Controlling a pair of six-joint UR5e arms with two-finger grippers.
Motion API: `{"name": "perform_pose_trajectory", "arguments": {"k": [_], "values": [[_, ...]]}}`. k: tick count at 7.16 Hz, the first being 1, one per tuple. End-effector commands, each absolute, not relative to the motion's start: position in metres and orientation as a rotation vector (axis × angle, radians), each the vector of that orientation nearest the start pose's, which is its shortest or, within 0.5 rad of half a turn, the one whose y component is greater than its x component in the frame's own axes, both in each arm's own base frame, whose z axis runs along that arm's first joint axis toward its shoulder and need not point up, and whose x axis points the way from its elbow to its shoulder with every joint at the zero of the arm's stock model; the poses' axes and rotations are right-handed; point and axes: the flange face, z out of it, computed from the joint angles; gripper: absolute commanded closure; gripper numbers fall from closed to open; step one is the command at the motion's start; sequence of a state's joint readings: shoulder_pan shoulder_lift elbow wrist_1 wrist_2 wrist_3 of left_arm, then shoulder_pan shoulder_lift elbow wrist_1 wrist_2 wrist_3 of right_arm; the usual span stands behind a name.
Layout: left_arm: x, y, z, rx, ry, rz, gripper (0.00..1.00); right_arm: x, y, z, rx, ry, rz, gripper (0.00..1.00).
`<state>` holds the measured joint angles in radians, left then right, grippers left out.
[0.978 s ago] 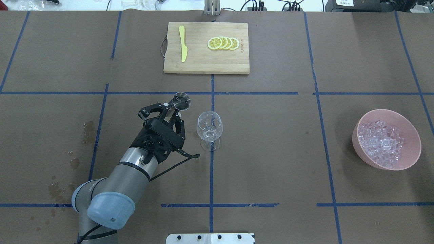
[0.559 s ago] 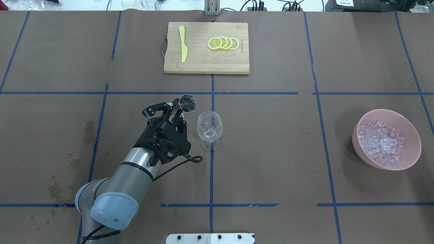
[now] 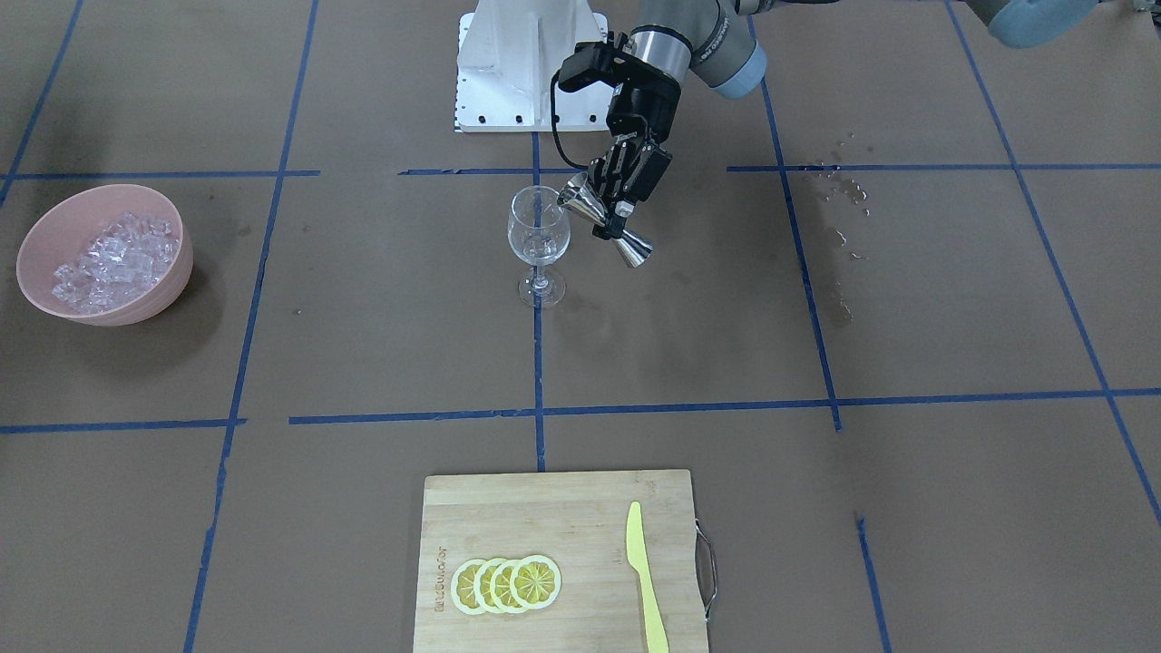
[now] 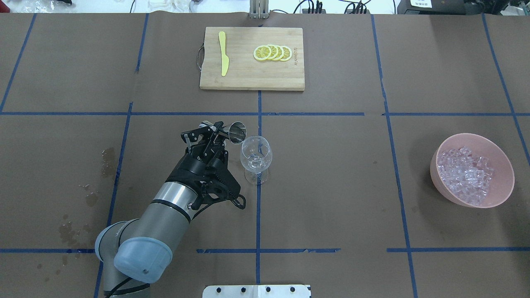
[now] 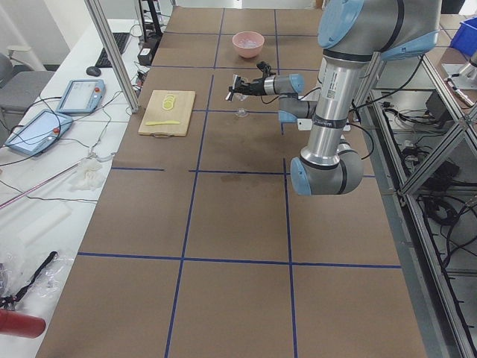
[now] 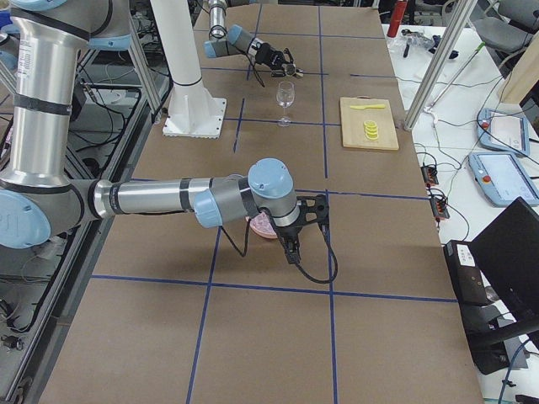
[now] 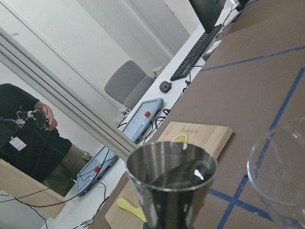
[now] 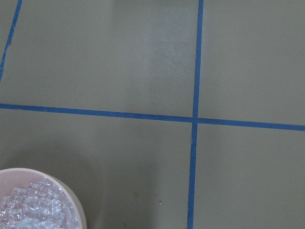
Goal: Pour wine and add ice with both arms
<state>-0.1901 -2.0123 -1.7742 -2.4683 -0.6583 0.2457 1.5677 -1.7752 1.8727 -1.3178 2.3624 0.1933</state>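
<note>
My left gripper (image 4: 215, 135) is shut on a steel jigger (image 4: 234, 132) and holds it tilted, its mouth at the rim of the clear wine glass (image 4: 256, 157). The glass stands upright on the table. In the front view the jigger (image 3: 606, 224) leans against the glass (image 3: 539, 238) rim, held by the left gripper (image 3: 619, 210). The left wrist view shows the jigger (image 7: 171, 186) with the glass (image 7: 281, 171) to its right. Ice (image 4: 466, 176) fills a pink bowl (image 4: 434, 165) at the right. My right gripper (image 6: 307, 215) hangs over that bowl; it is open.
A bamboo cutting board (image 4: 248, 74) at the far middle carries lemon slices (image 4: 273, 53) and a yellow knife (image 4: 223, 58). Wet spots (image 4: 107, 157) mark the brown paper at the left. The right wrist view shows the bowl rim (image 8: 78, 212) and ice (image 8: 33, 212).
My left gripper has moved right toward the wine glass and tipped the jigger over, bringing its mouth to the glass rim. The glass and bowl have not moved.
</note>
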Motion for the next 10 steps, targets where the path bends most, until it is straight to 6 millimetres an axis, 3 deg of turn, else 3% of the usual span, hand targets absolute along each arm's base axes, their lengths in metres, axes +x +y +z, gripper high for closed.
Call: {"name": "perform_pose_trajectory", "arguments": {"k": [1, 5, 10], "values": [[0.508, -0.313, 0.198, 1.608, 0.060, 0.673, 1.00, 0.061, -0.418, 0.576, 0.239, -0.812, 0.055, 0.00], [0.508, -0.315, 0.196, 1.624, -0.078, 0.788, 1.00, 0.061, -0.418, 0.582, 0.218, -0.815, 0.082, 0.00], [0.494, -0.318, 0.194, 1.601, -0.295, 0.776, 1.00, 0.061, -0.411, 0.588, 0.201, -0.814, 0.095, 0.00]]}}
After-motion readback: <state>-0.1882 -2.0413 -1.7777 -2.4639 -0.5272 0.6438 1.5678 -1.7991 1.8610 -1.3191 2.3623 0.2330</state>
